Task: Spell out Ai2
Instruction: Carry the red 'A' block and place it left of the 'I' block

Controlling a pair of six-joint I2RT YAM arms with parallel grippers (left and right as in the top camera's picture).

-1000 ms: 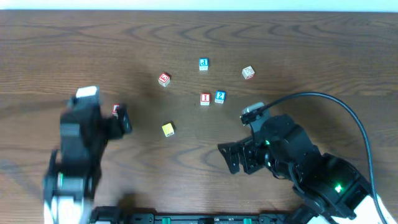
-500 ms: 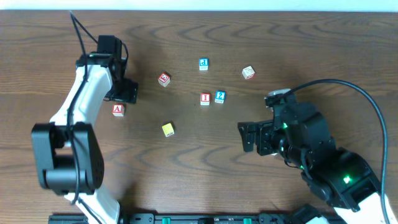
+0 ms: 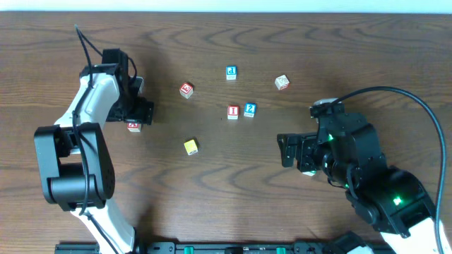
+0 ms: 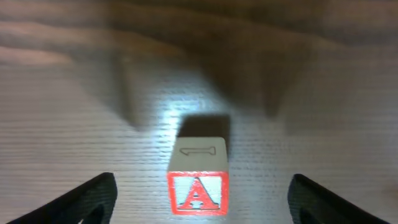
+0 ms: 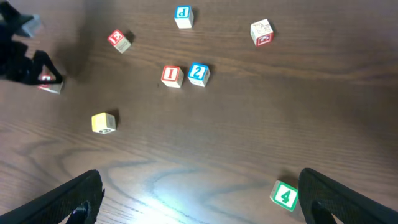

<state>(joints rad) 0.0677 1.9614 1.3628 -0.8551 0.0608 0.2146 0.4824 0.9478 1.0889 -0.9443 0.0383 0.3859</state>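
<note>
The left jaws, spread wide and empty, have the red A cube (image 4: 197, 180) centred between them on the desk (image 3: 212, 190), well left of the adjacent I cube (image 3: 233, 111) and 2 cube (image 3: 249, 109); the right jaws, equally wide and empty, are farther off.

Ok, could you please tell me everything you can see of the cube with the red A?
The A cube is a small pale block, possibly wood, with a red A in a red border on one face and a faint outlined 1 on the adjoining face. It sits flat on the wooden table, towards the left side, well apart from the yellow cube. The left arm's fingers stand open on either side of it without touching it, so only the table touches it.
</note>
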